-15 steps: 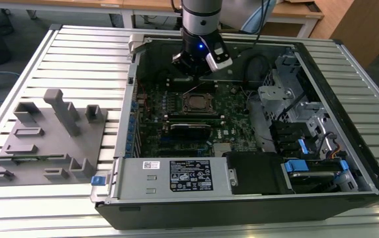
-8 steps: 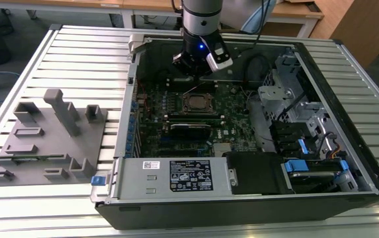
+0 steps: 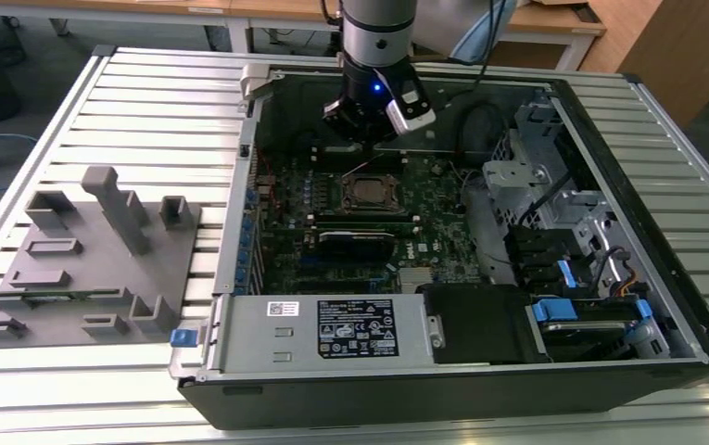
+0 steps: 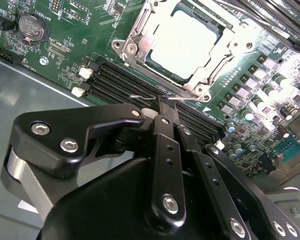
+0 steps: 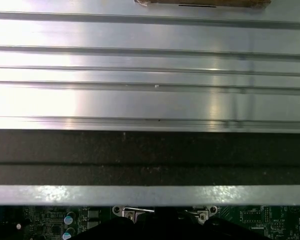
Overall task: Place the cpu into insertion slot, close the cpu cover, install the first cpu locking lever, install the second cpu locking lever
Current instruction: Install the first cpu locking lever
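We see soft, even light from above. In the exterior view the ribbed table (image 3: pixel 144 102) shines pale, while the computer case (image 3: pixel 453 399) is shaded inside, darkest along its far wall. In the second wrist view glare bleaches the cpu (image 4: pixel 187 42); in the first wrist view the table's ribs flare white.

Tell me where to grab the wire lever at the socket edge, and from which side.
Grip the lever by its visible wire end, which juts out past the cover on the side of the memory slots. Likely come from above, the claw set across the wire: it lies thin and low over the board, with those slots close beside it.
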